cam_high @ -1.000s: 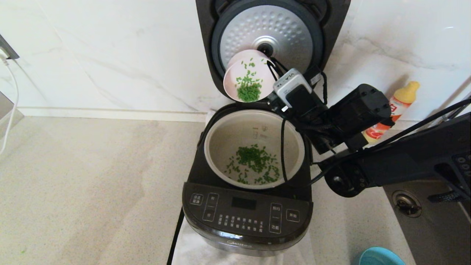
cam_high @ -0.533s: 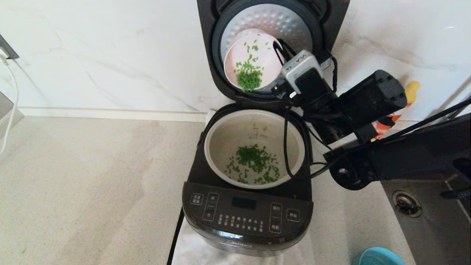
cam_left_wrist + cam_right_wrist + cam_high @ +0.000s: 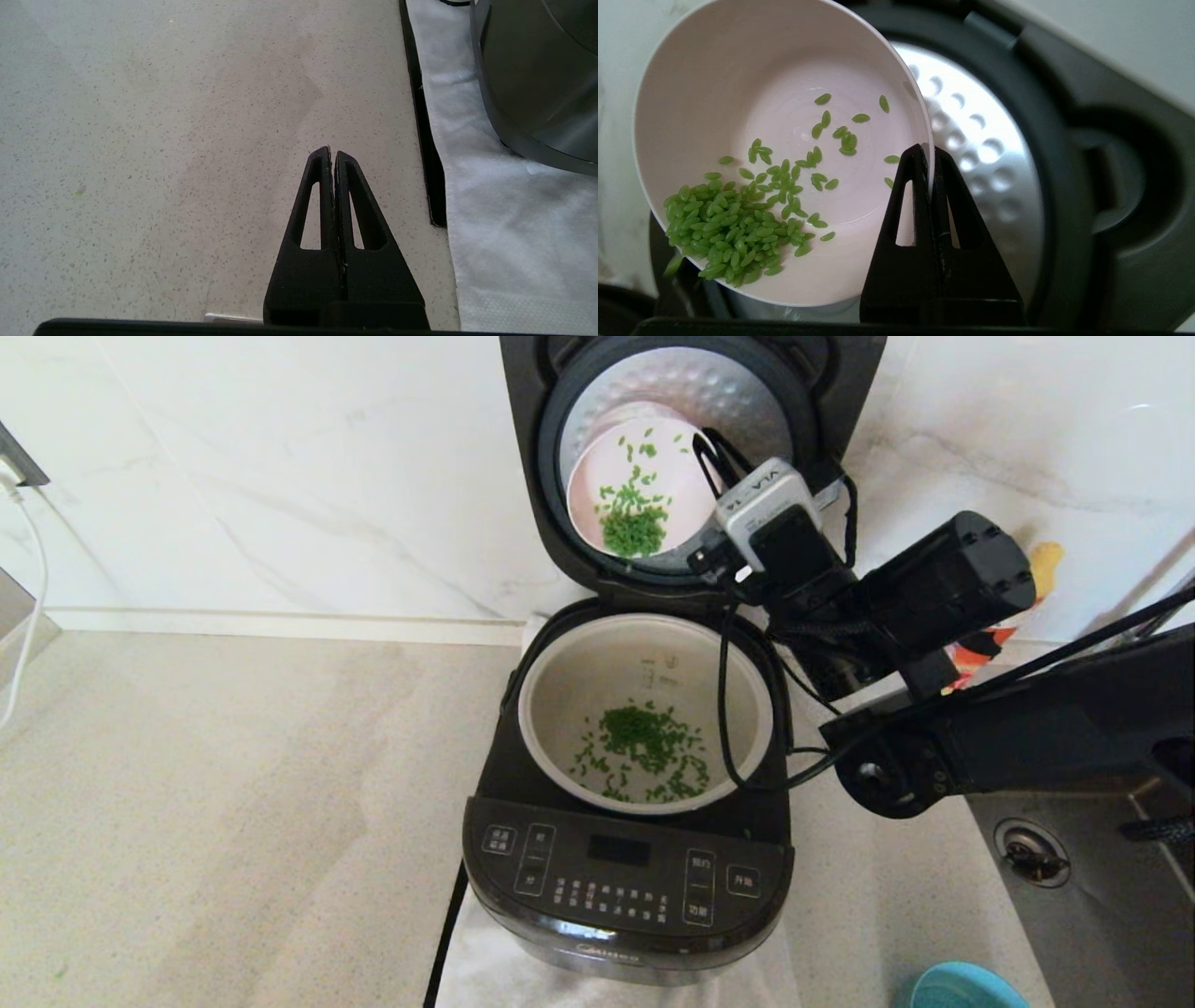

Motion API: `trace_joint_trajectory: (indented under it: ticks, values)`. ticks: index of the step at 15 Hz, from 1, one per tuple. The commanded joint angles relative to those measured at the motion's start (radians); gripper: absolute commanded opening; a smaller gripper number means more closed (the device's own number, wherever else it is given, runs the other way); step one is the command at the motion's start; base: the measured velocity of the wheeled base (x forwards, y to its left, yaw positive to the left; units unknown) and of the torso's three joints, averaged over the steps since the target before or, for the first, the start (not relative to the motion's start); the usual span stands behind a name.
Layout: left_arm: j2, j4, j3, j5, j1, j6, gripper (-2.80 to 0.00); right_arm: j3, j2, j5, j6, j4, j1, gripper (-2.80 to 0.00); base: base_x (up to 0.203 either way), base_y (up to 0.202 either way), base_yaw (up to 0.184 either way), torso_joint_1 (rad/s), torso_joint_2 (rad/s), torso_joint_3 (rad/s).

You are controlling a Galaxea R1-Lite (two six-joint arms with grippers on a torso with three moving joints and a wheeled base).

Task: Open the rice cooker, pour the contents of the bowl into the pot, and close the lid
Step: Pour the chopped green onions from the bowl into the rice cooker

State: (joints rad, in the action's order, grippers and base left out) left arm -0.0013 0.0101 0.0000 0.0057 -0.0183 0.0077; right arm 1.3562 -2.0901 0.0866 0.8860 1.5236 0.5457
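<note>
The black rice cooker (image 3: 625, 887) stands open, its lid (image 3: 691, 383) upright with the dimpled silver plate facing me. Green grains (image 3: 644, 747) lie in the pale pot (image 3: 560, 709). My right gripper (image 3: 928, 156) is shut on the rim of the pink bowl (image 3: 738, 93). It holds the bowl (image 3: 635, 485) tilted high above the pot's far edge, close in front of the lid plate. A heap of green grains (image 3: 733, 224) still sits at the bowl's low side. My left gripper (image 3: 331, 154) is shut and empty over the counter left of the cooker.
A white cloth (image 3: 485, 961) lies under the cooker, with a flat black strip showing along its left side. A yellow-capped bottle (image 3: 1041, 560) stands behind my right arm. A steel sink (image 3: 1074, 915) and a blue bowl (image 3: 962, 989) are at the right front.
My right arm has lifted the bowl up and back toward the lid plate. The heap of grains has stayed in the bowl. The left gripper's earlier position is not shown.
</note>
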Motion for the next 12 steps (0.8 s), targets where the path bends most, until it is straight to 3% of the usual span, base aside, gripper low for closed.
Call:
trace_joint_trajectory:
  ticks: [1, 6, 12]
  values:
    - [0.0, 0.001, 0.009, 0.0, 0.0, 0.0, -2.8, -0.009, -0.044, 0.002, 0.005, 0.006, -0.008, -2.8, 0.0, 0.0, 0.0, 0.0, 0.0, 0.0]
    - [0.0, 0.001, 0.009, 0.0, 0.0, 0.0, -2.8, -0.128, -0.081, 0.002, 0.007, 0.006, -0.007, -2.8, 0.0, 0.0, 0.0, 0.0, 0.0, 0.0]
    - [0.0, 0.001, 0.009, 0.0, 0.0, 0.0, -2.8, -0.161, -0.079, 0.001, 0.007, 0.006, -0.015, -2.8, 0.0, 0.0, 0.0, 0.0, 0.0, 0.0]
